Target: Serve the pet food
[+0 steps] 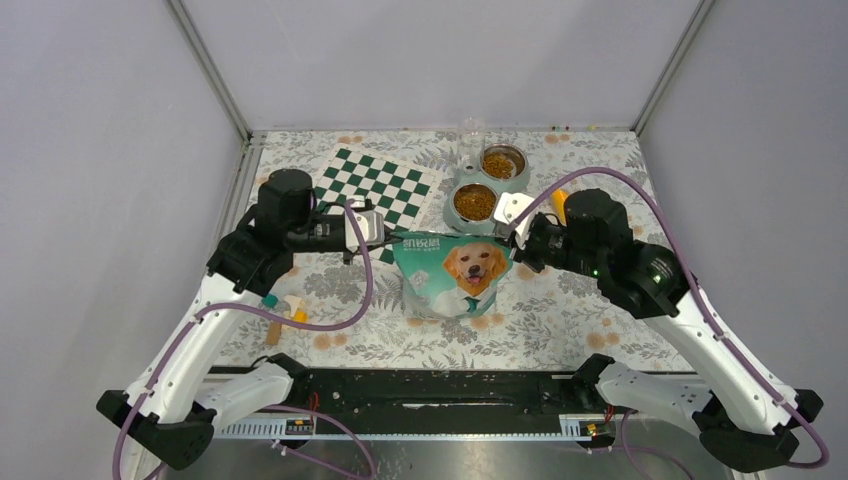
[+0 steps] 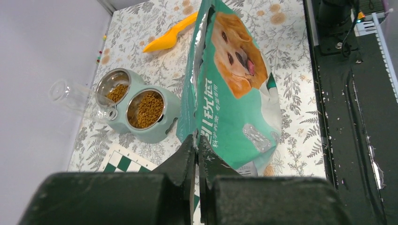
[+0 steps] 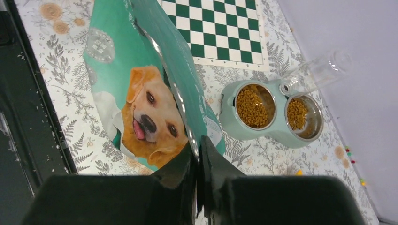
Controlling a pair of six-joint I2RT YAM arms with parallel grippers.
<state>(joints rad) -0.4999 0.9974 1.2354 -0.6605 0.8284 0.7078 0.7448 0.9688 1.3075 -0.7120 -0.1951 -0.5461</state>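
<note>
J: Floral-cloth bench (image 1: 600,320) between grey walls, chessboard mat (image 1: 375,180) far left. Where's the kibble?

K: Far centre. The pet food (image 2: 146,110) sits in both steel bowls of the mint twin-bowl feeder (image 2: 155,136), and the near bowl looks fuller. Presumably more is in the dog-food bag (image 1: 460,280), but I can't see inside.

J: Claws?

K: The left claw (image 2: 196,150) is pinched on the bag's top-left corner, and the right claw (image 3: 197,147) on its top-right. On each, the fingers nearly meet with only foil between them.

J: Why both corners?

K: My read: it keeps the soft bag upright and its top edge taut, just in front of the feeder. Silver lining shows along the top, so it looks open. Held by one corner it'd sag.

J: Scoop?

K: The orange scoop (image 2: 171,35) lies flat on the bench right of the feeder, nothing touching it. A clear bottle (image 2: 70,96) leans out of the feeder's far side.

J: Progress?

K: Bowls are loaded, so likely late stage or topping up. Risk: tipping the bag could dump kibble past the rims.
</note>
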